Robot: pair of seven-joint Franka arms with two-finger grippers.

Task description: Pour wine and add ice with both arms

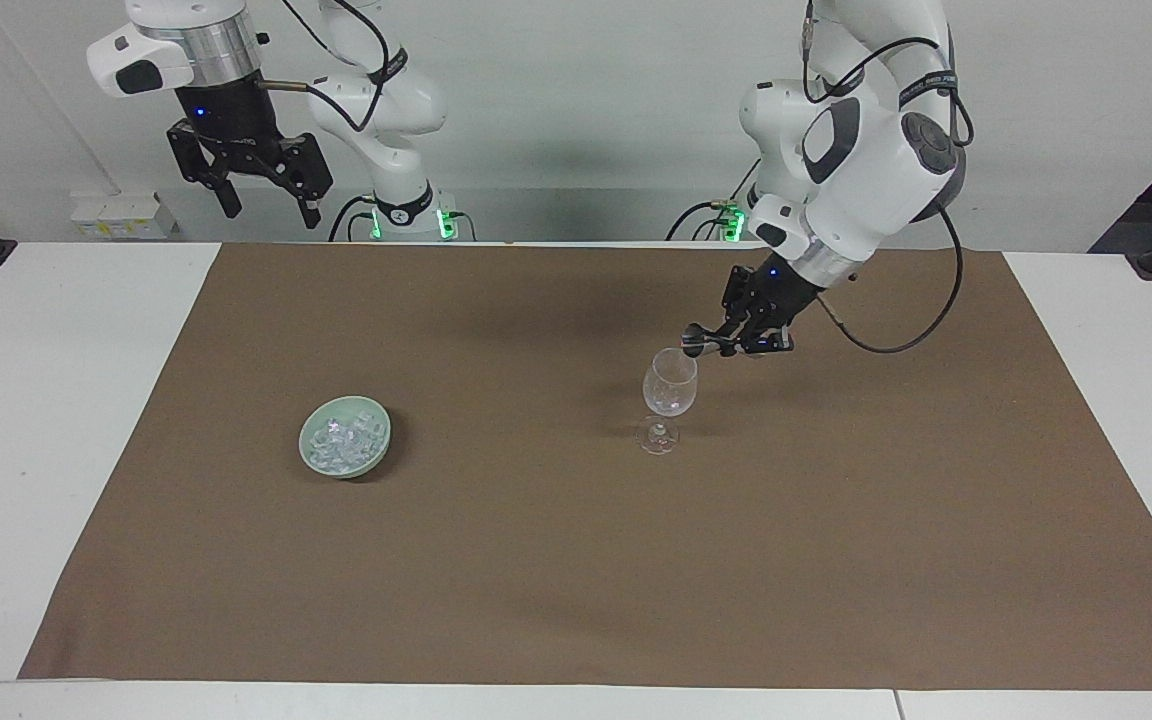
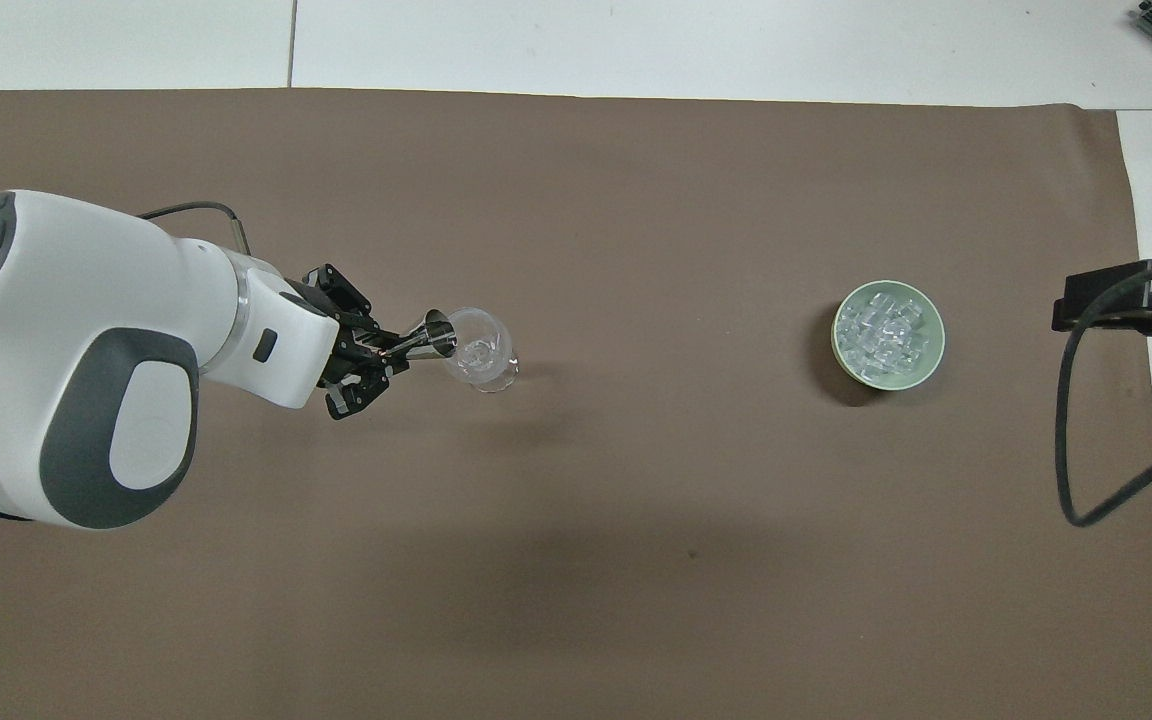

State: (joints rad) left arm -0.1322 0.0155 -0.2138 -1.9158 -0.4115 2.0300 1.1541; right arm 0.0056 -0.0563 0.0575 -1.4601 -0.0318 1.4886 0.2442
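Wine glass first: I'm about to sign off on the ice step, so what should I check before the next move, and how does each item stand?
1. Wine glass upright on the brown mat: ok.
2. Left end effector shut on the small metal cup, tipped at the glass rim: ok.
3. Liquid in the glass: cannot tell.
4. Ice heaped in the pale green bowl, toward the right arm's end: ok.
5. Right end effector open, waiting raised near its base, not over the bowl: not ok for scooping yet.
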